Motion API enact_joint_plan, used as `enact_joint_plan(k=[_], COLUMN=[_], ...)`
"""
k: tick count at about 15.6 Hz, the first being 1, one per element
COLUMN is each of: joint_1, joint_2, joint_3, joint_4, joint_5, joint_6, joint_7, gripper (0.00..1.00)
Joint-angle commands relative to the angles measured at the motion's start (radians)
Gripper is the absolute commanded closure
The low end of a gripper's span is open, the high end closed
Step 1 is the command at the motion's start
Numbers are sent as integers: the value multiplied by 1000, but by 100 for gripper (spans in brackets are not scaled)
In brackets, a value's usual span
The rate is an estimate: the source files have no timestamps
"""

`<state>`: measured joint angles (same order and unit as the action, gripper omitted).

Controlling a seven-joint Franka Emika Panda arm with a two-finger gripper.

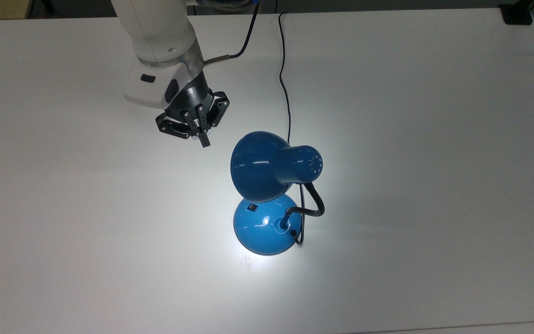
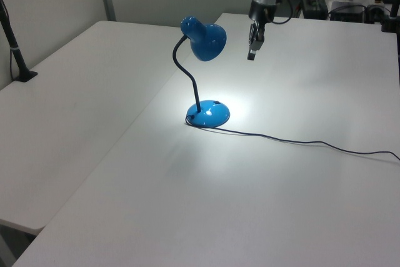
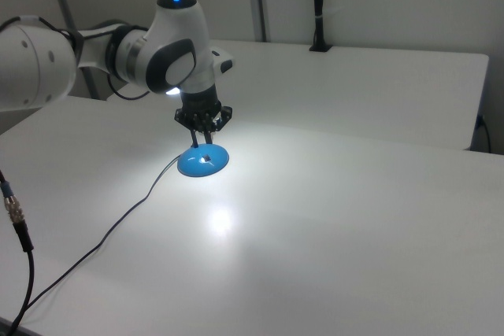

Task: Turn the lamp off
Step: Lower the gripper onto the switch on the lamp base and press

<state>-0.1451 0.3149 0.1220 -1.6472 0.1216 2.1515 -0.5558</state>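
While the lamp [image 1: 267, 195] glows mid-counter [image 1: 434, 139], the tool [image 1: 204, 141], fingers pinched narrow and empty, hangs beside the shade; descending toward the base switch [image 1: 252, 207] risks clipping it.

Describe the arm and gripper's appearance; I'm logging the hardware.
The arm has glossy white rounded shells with dark grey joint sections. A blue light glows on one joint. The gripper is black, with visible screws and slim jaws. A black cable trails from the wrist.
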Motion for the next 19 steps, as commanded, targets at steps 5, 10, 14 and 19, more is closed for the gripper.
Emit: enact_joint_plan(k=[5,10,14,19], joint_1=[91,131,133,139], joint_2=[131,177,216,246], joint_3=[-8,-19,-18,-18], joint_4=[-23,-16,15,27], joint_5=[-28,-63,-76,-99], joint_6=[281,363,369,370], joint_7=[-147,-147,-145,-142], gripper=[100,100,100,100])
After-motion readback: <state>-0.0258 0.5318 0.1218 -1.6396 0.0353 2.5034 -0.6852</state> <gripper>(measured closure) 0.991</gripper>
